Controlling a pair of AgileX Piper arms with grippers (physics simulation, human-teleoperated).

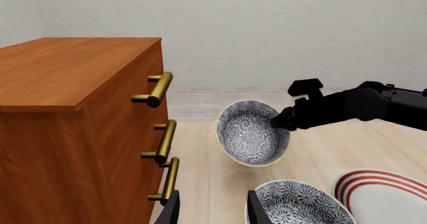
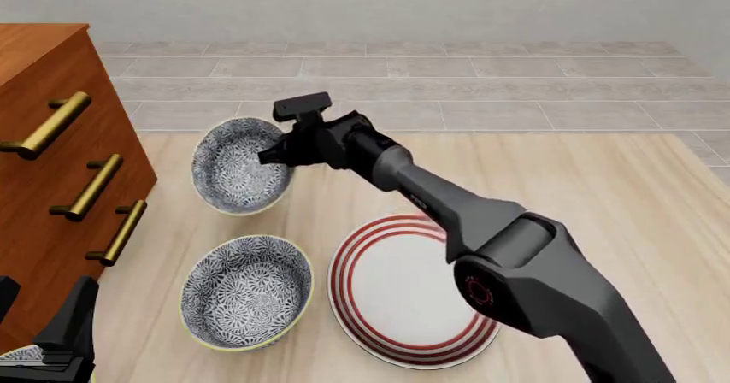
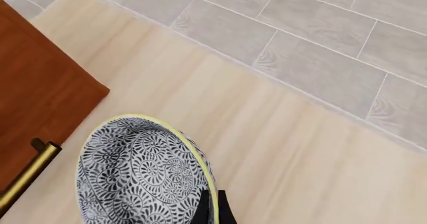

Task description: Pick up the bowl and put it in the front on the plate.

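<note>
Carrying step: my right gripper [image 2: 277, 155] pinched the patterned bowl [image 2: 236, 176] by its rim, tilted.
Next, I judged, it needed levelling over the red-ringed plate [image 2: 402, 289].

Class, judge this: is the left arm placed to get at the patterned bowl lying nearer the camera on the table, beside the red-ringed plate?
Probably yes: the left claw hangs open beside that blue-patterned bowl, nothing between them; the right claw holds the other bowl farther back.

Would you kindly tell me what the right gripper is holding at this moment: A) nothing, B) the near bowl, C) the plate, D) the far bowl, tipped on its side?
D: the right gripper pinches the rim of the far bowl, which is tipped on edge, well away from the plate.
</note>
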